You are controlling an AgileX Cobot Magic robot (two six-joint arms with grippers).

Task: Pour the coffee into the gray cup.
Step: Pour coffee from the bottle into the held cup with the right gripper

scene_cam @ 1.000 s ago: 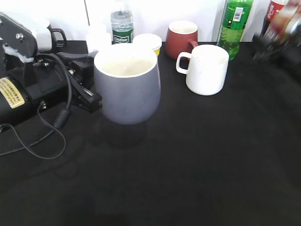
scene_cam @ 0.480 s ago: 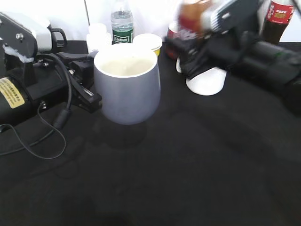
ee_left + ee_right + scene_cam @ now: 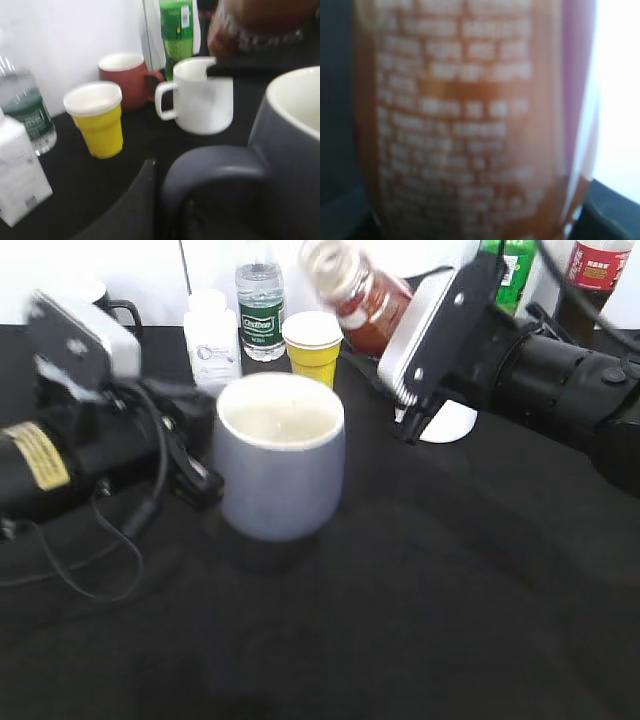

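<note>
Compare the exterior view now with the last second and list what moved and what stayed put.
The right arm swung in from the right edge, carrying the coffee bottle to just up and right of the gray cup, tilted with its neck toward the cup. The cup and the left arm shifted slightly. The yellow paper cup, water bottle and white mug stayed put.

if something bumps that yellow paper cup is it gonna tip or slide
The yellow paper cup looks thin-walled, so probably very light; a nudge would likely slide it on the black table. It narrows toward its base, so a push near the rim would probably tip it. What is inside cannot be told; any filling would steady it.
</note>
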